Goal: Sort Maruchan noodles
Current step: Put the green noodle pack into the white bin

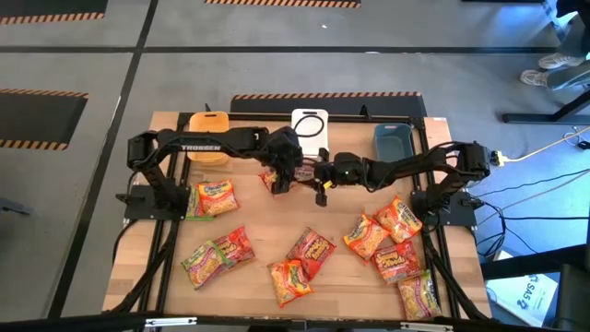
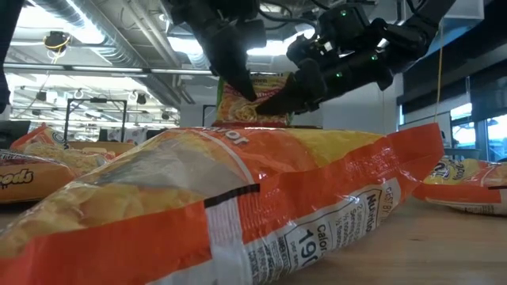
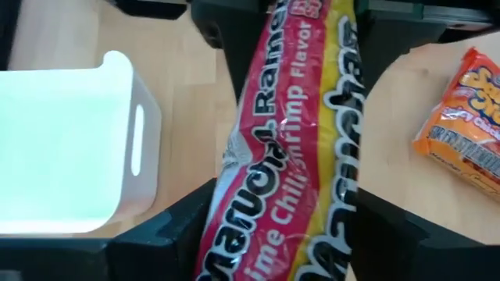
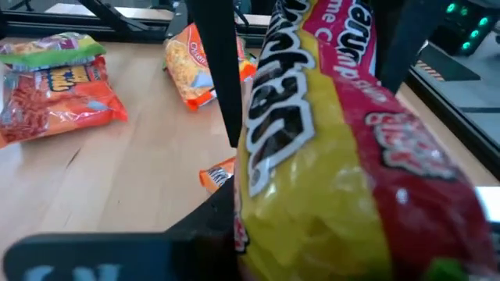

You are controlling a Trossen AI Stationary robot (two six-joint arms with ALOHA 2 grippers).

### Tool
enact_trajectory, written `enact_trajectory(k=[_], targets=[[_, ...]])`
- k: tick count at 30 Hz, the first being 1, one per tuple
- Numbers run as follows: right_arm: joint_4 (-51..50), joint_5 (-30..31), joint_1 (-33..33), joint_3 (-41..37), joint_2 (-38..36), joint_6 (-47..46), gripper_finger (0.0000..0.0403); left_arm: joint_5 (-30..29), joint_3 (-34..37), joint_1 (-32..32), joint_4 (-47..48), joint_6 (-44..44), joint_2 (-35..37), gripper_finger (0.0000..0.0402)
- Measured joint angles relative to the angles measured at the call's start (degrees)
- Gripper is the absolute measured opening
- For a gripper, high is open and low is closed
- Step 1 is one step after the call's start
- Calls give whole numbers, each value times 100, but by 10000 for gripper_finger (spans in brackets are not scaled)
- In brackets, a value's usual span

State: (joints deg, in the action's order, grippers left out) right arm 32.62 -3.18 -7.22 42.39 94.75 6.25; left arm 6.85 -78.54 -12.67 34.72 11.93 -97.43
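Both hands (image 2: 261, 95) grip lime-chili-shrimp packet (image 3: 289, 148); label readable only at wrists.

The light wooden desk (image 1: 267, 226) carries three plastic bins along its far edge: a yellow bin (image 1: 209, 137), a white bin (image 1: 310, 130) and a teal bin (image 1: 392, 141). Glossy flat ramen packets (image 1: 312, 251), orange, red and green-edged, lie scattered over its near half, some overlapping.

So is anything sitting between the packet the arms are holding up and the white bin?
Nothing visible. The red lime chili shrimp packet is held off the table between both end effectors, and the white bin sits right beside it, open, with only bare table between them.
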Motion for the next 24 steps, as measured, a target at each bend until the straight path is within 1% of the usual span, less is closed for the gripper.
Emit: enact_trajectory(k=[3,7,10,11,13,15,17,19,22,24], targets=[[26,59,7,0,-1,3,128,16,0,0,30,131,2,190],[92,103,7,0,-1,2,170,32,0,-62,120,220,2,140],[18,88,2,0,-46,122,202,10,0,-115,104,235,2,115],[-236,61,4,0,-197,158,211,-10,0,-129,98,246,2,111],[-911,29,4,-1,-748,298,226,-115,-48,-157,126,292,2,108],[-1859,78,3,1,-1508,528,238,-264,-205,-201,206,353,2,107],[-2718,267,7,4,-2210,637,245,-363,-392,-276,219,431,-1,107],[-3345,561,7,-59,-2847,667,249,-443,-616,-371,112,590,-2,107],[-3410,788,7,-473,-3611,671,249,-883,-723,-524,-547,837,4,106],[-3078,813,-9,-908,-3960,719,250,-938,-717,-716,-954,1023,3,106]])
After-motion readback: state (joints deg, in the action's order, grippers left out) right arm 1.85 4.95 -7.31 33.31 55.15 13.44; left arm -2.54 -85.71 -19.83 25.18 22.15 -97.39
